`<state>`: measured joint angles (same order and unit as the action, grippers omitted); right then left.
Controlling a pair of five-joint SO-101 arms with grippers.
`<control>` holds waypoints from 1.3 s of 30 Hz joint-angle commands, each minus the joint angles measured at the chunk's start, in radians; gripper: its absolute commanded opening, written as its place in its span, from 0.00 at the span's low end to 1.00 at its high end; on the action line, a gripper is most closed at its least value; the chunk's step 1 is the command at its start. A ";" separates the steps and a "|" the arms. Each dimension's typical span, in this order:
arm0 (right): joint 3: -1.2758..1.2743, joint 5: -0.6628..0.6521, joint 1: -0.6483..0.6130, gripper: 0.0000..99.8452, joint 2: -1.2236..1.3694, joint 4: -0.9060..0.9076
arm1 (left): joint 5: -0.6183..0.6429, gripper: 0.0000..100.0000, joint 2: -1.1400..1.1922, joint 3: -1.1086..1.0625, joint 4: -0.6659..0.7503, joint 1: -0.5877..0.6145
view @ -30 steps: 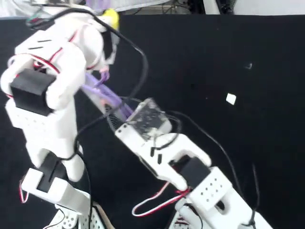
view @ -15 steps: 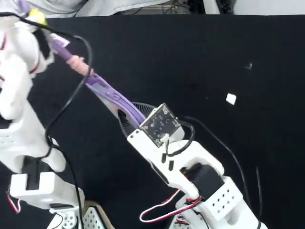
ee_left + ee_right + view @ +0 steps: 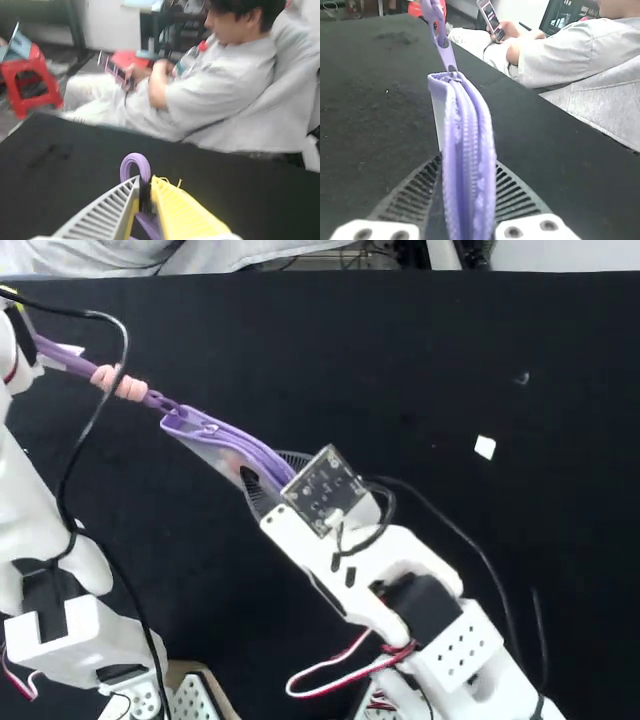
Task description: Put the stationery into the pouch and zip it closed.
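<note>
The pouch point(image 3: 225, 450) hangs over the bench point(image 3: 450, 360), with its long axis running from the frame centre to the upper left. The right claw point(image 3: 467, 180) clamps its lower end. The left claw point(image 3: 145, 187), at the far upper left, is closed on the zipper strap point(image 3: 72, 361), so I think the pull must follow this axis.

Pouch point(image 3: 228, 452): left gripper point(image 3: 145, 192) on pull point(image 3: 120, 386) at its left; right gripper point(image 3: 466, 200) on its right end; white bit point(image 3: 485, 447) well right, on table point(image 3: 400, 340).

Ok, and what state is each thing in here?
pouch: zip looks closed, clamped in the right gripper
pull strap: stretched taut, pinched in the left gripper
left gripper: shut on pull strap
right gripper: shut on pouch
white scrap: lying loose on the table
</note>
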<state>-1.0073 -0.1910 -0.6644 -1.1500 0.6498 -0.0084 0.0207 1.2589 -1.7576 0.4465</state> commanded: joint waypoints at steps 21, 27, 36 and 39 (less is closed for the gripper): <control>0.051 -0.032 0.121 0.01 -0.035 0.058 | -0.155 0.03 -0.009 -0.320 0.161 0.176; 0.051 -0.032 0.117 0.01 -0.030 0.052 | -0.155 0.03 -0.018 -0.493 0.278 0.222; 0.053 -0.031 0.063 0.01 -0.028 0.048 | -0.123 0.03 -0.084 -0.337 0.150 0.028; 0.056 -0.026 0.041 0.07 -0.028 0.052 | -0.110 0.03 -0.150 -0.232 0.066 -0.085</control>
<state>-0.9874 -0.2110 -0.6076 -1.1546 0.6974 -0.1312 -0.0345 0.8968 -1.6333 0.4557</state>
